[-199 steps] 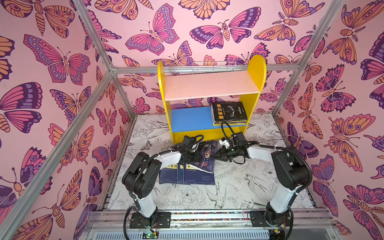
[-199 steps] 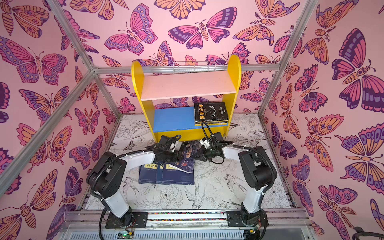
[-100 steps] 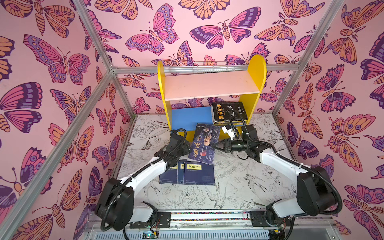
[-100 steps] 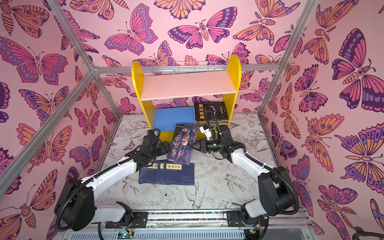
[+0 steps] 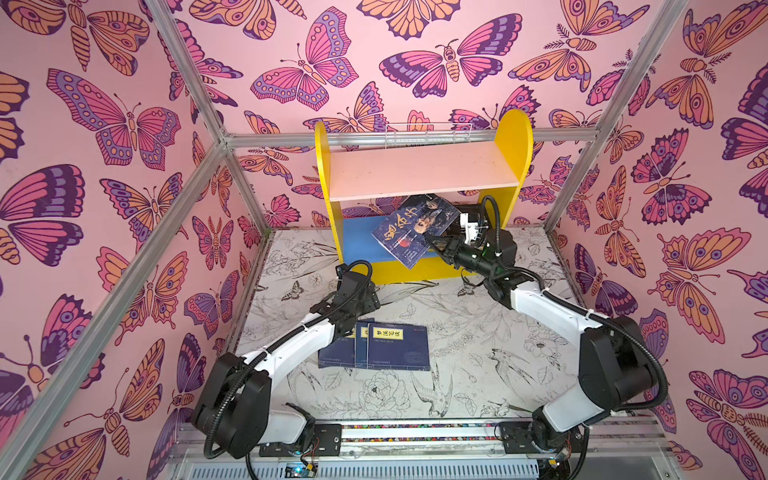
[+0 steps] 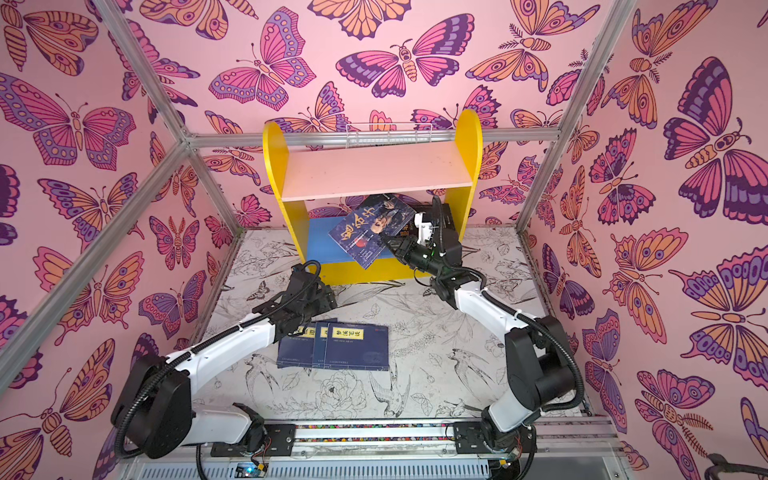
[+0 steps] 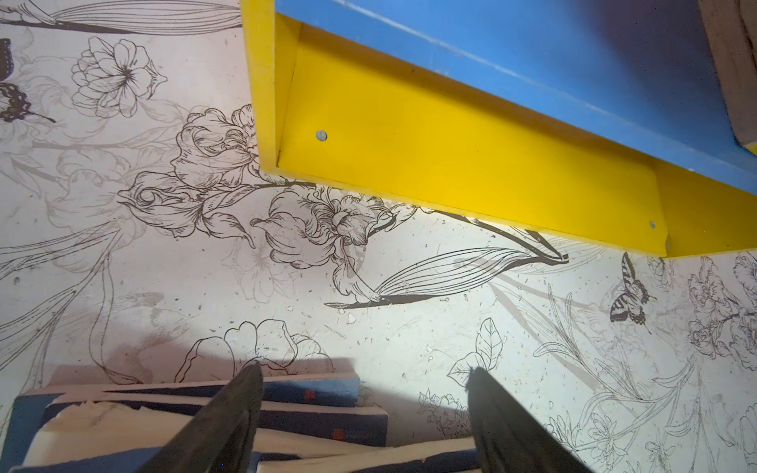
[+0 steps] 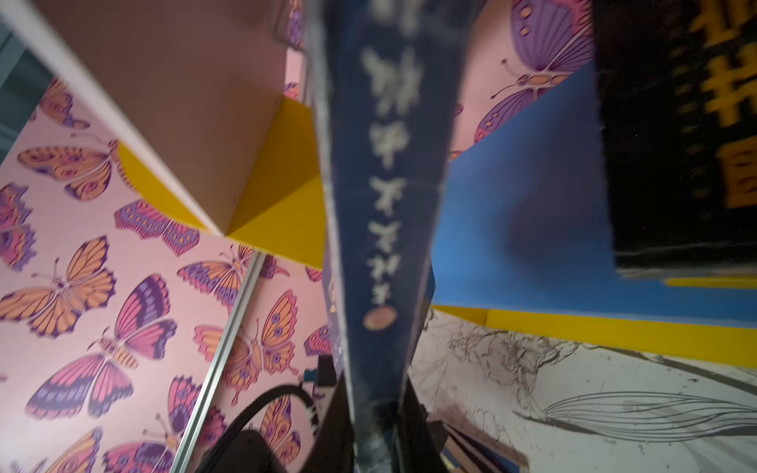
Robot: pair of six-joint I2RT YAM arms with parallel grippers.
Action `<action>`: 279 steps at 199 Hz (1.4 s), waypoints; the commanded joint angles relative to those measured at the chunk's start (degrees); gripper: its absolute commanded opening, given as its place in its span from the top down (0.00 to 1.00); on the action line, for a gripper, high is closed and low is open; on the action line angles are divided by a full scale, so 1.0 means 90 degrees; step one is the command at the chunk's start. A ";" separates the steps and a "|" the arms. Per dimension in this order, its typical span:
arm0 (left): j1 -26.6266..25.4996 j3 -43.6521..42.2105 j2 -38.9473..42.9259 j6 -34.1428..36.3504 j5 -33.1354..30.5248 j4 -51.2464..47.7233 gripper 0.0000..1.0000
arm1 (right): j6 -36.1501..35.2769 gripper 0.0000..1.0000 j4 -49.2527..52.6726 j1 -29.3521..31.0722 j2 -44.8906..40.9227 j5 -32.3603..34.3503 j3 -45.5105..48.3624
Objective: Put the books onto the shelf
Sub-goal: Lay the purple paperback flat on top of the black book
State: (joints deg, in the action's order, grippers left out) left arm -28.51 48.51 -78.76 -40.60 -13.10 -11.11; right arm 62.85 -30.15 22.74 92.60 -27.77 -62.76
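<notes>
1. The bench (image 5: 457, 374) is white, printed with line-drawn flowers and birds. Pink butterfly-print walls (image 5: 124, 124) close it in, and the shelf (image 5: 424, 174) stands at the back.
2. The left fingers (image 7: 229, 413) are spread wide and hold nothing, over the edge of the navy books (image 5: 395, 345) lying on the bench. The right fingers (image 5: 439, 246) pinch the dark portrait book (image 5: 415, 228), tilted before the blue lower board (image 5: 357, 243), where a black book (image 8: 676, 123) lies.
3. The navy books carry yellow labels with Chinese characters. The black book's yellow characters are blurred.
</notes>
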 commanded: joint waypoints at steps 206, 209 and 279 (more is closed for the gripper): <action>-0.0015 -0.0151 -0.0109 0.0076 0.0362 -0.0135 0.20 | 0.1473 1.00 -0.1226 -0.0075 0.0385 0.4666 0.0294; -0.0016 -0.0151 -0.0113 0.0076 0.0362 -0.0144 0.20 | 0.1510 1.00 -0.1187 -0.0074 0.0396 0.4640 0.0276; -0.0016 -0.0093 -0.0174 0.0051 0.0430 -0.0147 0.20 | 0.1615 0.53 0.2198 -0.0081 0.0158 0.4108 -0.1011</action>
State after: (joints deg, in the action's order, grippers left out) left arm -28.51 47.62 -79.55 -40.51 -9.89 -11.70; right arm 78.19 -23.62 22.26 96.27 10.35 -64.53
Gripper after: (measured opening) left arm 0.802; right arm 0.463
